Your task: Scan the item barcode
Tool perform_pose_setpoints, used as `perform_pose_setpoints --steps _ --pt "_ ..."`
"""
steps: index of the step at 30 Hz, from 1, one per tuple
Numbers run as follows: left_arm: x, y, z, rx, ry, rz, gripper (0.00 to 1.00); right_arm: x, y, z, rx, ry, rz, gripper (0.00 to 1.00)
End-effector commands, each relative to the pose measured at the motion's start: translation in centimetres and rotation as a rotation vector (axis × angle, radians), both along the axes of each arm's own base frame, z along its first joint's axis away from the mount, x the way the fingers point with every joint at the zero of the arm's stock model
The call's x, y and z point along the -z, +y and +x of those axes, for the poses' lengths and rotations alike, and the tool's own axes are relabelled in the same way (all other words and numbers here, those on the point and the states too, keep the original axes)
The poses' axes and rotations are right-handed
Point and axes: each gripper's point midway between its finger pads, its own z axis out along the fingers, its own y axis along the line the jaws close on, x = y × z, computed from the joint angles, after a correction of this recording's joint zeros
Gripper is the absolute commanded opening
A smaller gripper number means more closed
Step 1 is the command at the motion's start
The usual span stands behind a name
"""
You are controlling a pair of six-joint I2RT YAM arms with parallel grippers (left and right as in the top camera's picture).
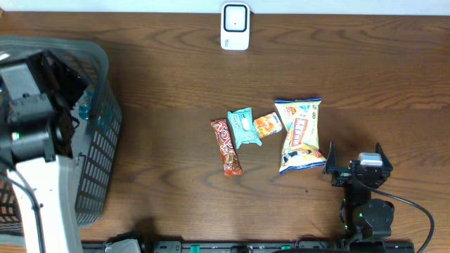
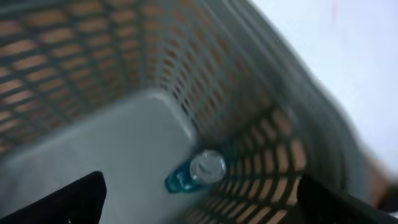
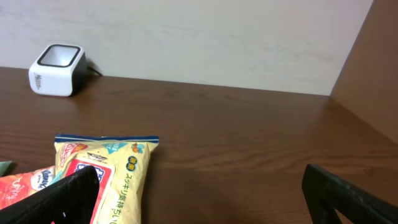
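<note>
Snack packs (image 1: pixel 267 125), 4 crinkly ones, sit robot-side of the boxy white scanner (image 1: pixel 235 27). Left wrist view gets inside the mesh basket (image 2: pixel 249 93): a blue bottle (image 2: pixel 186 177). Left gripper (image 2: pixel 199 186) and right gripper (image 3: pixel 199 180) both gape wide, empty.

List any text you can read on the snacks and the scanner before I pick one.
No text is clear enough to quote.
On the yellow snack bag: Japanese print, too small and partly cut off.
On the brown candy bar: large white letters, blurred.
On the teal packet and orange packet: print too small.
On the scanner: a small side mark, unreadable.
</note>
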Motion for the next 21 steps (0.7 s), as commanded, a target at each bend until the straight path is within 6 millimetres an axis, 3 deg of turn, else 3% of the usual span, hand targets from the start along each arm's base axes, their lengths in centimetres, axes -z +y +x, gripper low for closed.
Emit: perform_pose_setpoints --steps 1,5,13,21 --pt "2.0 -1.4 1.6 0.287 0.143 0.094 0.98 0.0 -0.1 0.0 0.008 -0.003 0.011 0.99" --pt "4.3 -1.0 2.5 0.380 0.250 0.149 0.98 0.0 -0.1 0.0 0.008 -0.003 0.011 0.99" --pt "8.6 2.0 2.9 0.332 0.350 0.064 0.98 0.0 -0.1 0.0 0.008 -0.003 0.011 0.99" --pt "12.1 0.2 3.7 0.595 0.427 0.016 0.98 0.0 -0.1 0.0 0.008 -0.003 0.011 0.99"
